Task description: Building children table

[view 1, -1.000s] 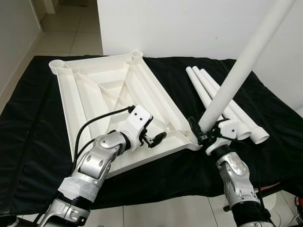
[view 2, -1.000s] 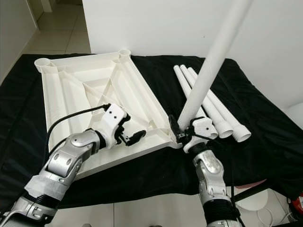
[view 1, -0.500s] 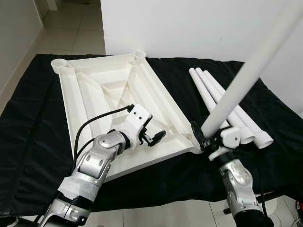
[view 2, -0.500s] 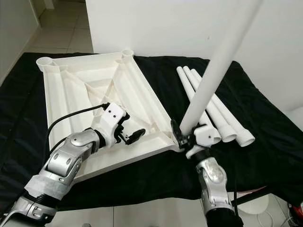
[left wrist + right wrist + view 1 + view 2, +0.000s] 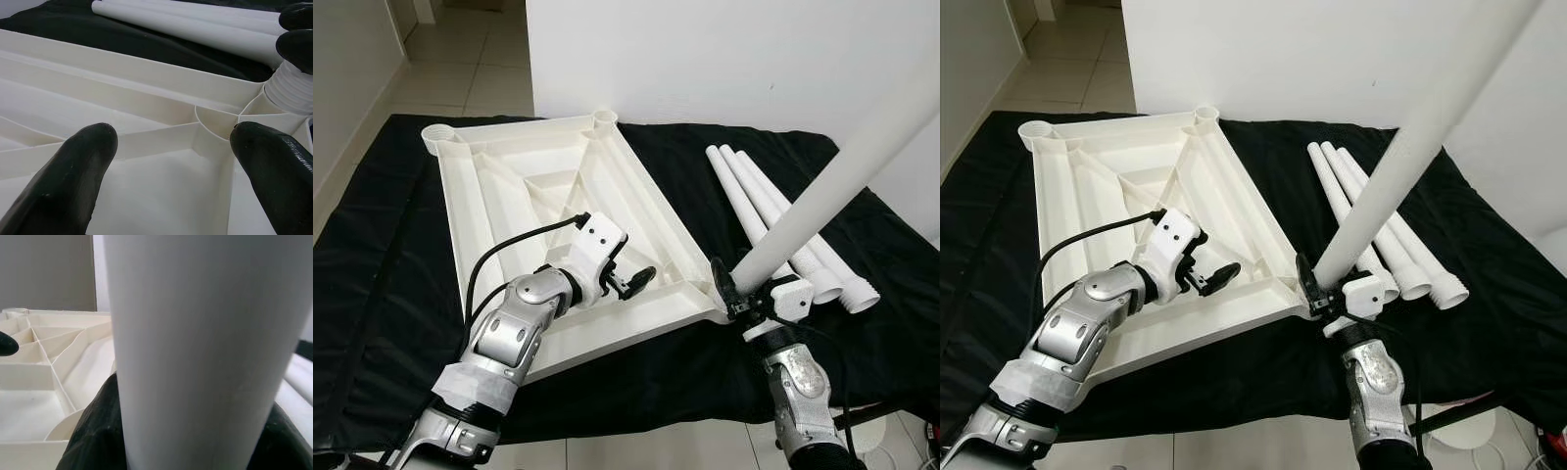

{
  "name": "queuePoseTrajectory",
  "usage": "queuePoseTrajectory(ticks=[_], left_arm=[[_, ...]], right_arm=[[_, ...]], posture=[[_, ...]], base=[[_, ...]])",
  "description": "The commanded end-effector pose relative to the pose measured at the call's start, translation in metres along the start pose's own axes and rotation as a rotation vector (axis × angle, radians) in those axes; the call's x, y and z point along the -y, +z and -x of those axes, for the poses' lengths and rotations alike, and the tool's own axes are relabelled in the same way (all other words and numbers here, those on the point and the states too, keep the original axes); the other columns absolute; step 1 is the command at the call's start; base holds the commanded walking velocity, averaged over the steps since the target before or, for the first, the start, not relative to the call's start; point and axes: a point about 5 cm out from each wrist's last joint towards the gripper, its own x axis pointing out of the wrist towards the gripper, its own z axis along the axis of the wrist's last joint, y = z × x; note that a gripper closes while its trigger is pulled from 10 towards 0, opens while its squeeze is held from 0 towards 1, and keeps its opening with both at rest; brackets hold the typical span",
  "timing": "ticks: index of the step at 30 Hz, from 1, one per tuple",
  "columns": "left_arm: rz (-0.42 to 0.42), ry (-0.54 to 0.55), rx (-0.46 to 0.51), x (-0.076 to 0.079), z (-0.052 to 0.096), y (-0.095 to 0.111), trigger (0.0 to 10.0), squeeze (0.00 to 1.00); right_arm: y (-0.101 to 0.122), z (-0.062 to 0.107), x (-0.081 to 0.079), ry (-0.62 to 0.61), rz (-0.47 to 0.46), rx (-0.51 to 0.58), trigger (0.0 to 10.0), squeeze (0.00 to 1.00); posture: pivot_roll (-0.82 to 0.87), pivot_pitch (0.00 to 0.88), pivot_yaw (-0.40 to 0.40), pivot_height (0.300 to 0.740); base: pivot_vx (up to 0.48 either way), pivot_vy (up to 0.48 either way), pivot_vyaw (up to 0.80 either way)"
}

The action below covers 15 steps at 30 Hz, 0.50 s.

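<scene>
The white tabletop (image 5: 524,191) lies upside down on the black cloth, its ribs facing up. My right gripper (image 5: 742,294) is shut on a white table leg (image 5: 822,201) near its lower end. That leg slants up and to the right, and its threaded end (image 5: 293,90) sits at the tabletop's near right corner socket (image 5: 215,122). My left gripper (image 5: 636,281) hovers open just above the ribs beside that corner, its fingers (image 5: 73,171) spread wide with nothing between them. In the right wrist view the held leg (image 5: 195,333) stands between the black fingers (image 5: 98,431).
Three more white legs (image 5: 769,206) lie side by side on the cloth right of the tabletop. Round sockets stand at the far corners (image 5: 438,135) (image 5: 604,117). A white wall (image 5: 724,59) rises behind the table, and tiled floor (image 5: 440,59) lies at the far left.
The held leg has tilted further down to the right, and my right arm has shifted slightly. The left gripper has stayed over the ribs.
</scene>
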Motion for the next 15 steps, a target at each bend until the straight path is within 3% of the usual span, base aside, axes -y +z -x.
queuePoseTrajectory(ticks=[1,5,11,15], left_arm=[[-0.022,0.029,0.004,-0.001,-0.001,0.003,10.0,0.00],[-0.025,0.032,0.004,-0.002,-0.001,0.004,10.0,0.00],[-0.027,0.039,0.007,-0.003,0.000,0.004,10.0,0.00],[-0.029,0.040,0.009,-0.003,-0.001,0.005,10.0,0.00]], right_arm=[[-0.048,0.031,-0.007,-0.015,-0.126,-0.287,10.0,0.00],[-0.050,0.028,-0.005,-0.016,-0.130,-0.306,10.0,0.00],[-0.060,0.022,-0.003,0.039,-0.008,-0.457,10.0,0.00],[-0.057,0.012,0.003,0.026,-0.022,-0.493,10.0,0.00]], posture=[[0.05,0.059,-0.040,0.740],[0.05,0.059,-0.042,0.740],[0.05,0.060,-0.042,0.740],[0.05,0.061,-0.043,0.740]], base=[[0.000,0.000,0.00],[0.000,0.000,0.00],[0.000,0.000,0.00],[0.000,0.000,0.00]])
